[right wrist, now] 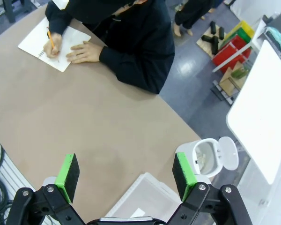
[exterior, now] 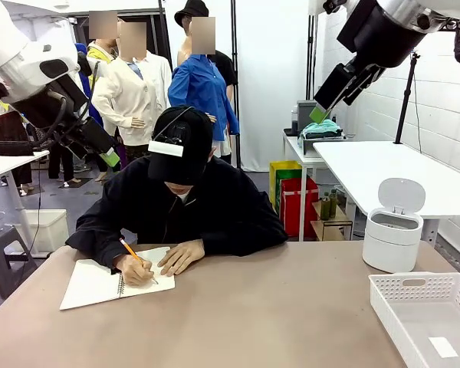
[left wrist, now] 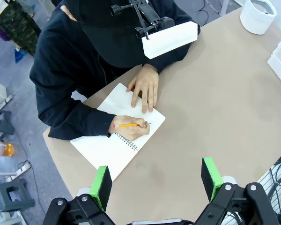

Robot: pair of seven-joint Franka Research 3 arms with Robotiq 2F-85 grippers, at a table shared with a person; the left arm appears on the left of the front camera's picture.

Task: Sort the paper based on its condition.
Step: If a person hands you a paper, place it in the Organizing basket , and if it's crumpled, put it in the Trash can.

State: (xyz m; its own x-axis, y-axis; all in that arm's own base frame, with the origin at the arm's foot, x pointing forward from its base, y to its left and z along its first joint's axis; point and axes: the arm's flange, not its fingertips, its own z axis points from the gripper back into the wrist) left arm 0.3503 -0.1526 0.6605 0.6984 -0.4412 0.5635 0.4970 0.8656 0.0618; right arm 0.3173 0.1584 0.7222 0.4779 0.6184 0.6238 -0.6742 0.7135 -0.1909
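Note:
A person in black sits at the far side and writes with an orange pencil [exterior: 130, 250] in an open spiral notebook [exterior: 96, 284] [left wrist: 100, 150] [right wrist: 35, 44] at the table's left. No loose paper lies on the table. My left gripper [exterior: 110, 159] [left wrist: 157, 180] hangs open high over the left side, above the notebook. At the upper right, my right gripper [exterior: 318, 113] [right wrist: 126, 176] is also open, high above the tray and bin. Both hold nothing.
A white bin [exterior: 393, 230] [right wrist: 203, 157] with its lid flipped up stands at the right; something pale and creased lies inside, too small to name. A white slotted tray [exterior: 425, 303] [right wrist: 145, 197] sits at the front right with a small label [exterior: 443, 346] in it. The brown table [exterior: 276, 307] is bare in the middle.

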